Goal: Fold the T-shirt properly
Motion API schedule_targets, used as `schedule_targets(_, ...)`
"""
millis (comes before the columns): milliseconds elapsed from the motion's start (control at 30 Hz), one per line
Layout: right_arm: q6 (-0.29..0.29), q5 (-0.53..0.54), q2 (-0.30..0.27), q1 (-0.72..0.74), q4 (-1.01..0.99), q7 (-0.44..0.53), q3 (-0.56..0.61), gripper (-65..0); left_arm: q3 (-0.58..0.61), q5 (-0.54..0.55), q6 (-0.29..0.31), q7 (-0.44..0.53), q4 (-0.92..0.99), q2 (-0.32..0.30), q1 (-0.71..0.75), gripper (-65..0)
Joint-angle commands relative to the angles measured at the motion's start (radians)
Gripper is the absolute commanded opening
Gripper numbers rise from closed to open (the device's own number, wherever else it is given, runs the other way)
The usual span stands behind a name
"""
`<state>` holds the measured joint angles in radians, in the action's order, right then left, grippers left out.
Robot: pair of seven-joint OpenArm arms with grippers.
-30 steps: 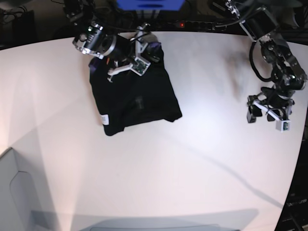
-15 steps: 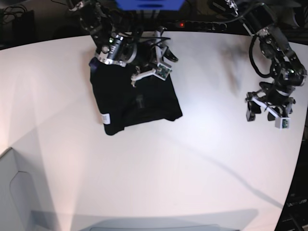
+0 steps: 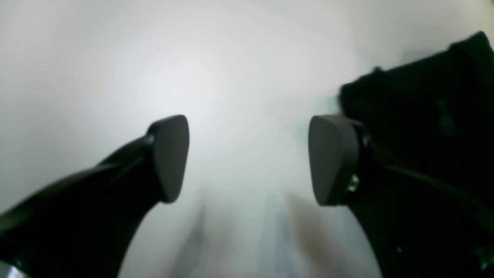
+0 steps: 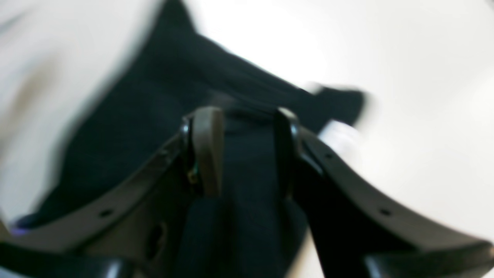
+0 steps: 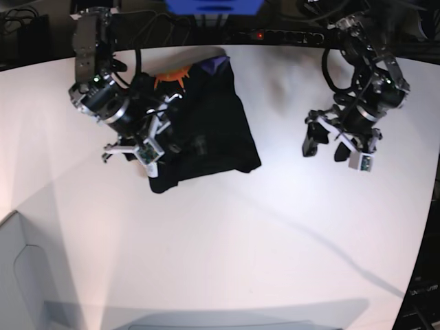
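1. We see the T-shirt (image 5: 203, 134) lying as a compact, roughly square black bundle on the white table (image 5: 227, 247), with an orange and purple patch showing at its far edge; to us the fold looks close to finished, so the main risk is undoing it
2. We judge that our right gripper (image 4: 243, 150), which hangs over the bundle's left edge, can drag that edge outward if it travels sideways while cloth sits between its jaws; the top layer would slide off and the square would open
3. We also judge that a pull upward from here would lift only one layer, leaving a ridge or a loose flap near the white label (image 4: 339, 133), which lies just beyond the right jaw tips
4. Our left gripper (image 3: 247, 158) could shove the near corner of the T-shirt, just beside its right jaw in its wrist view, if it moves in low across the table
5. Right jaws: about half open, with black cloth filling the view between and below them; the wrist view is blurred, so we cannot tell whether they pinch a fold or only hover above it
6. Left jaws: spread wide and holding nothing, with only bare table between the pads (image 3: 171, 154); in the base view this gripper hangs over the table well apart from the bundle
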<state>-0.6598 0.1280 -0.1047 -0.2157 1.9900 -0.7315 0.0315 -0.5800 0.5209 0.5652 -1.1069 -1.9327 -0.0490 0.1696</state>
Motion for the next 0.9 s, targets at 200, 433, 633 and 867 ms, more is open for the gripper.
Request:
schedule_targets(200, -0.018, 0.017, 0.004, -0.139, 0.013, 0.03, -0.135, -42.5, 0.097, -0.04, -0.001, 0.027, -0.015, 0.036, 0.006, -18.4)
schedule_targets(433, -0.016, 0.017, 0.006, -0.193, -0.022, 0.023, -0.189, -42.5, 0.113, -0.072, -0.001, 0.029, -0.015, 0.027, -0.003, -18.4)
schedule_targets(633, -0.018, 0.017, 0.041, -0.233, -0.027, 0.03, -0.187, -42.5, 0.027, -0.072, -0.001, 0.029, -0.014, -0.012, -0.008, -18.4)
schedule_targets(867, -0.015, 0.017, 0.078, -0.238, -0.051, 0.03, -0.19, -42.5, -0.142, -0.068, -0.001, 0.02, -0.014, -0.076, -0.008, -18.4)
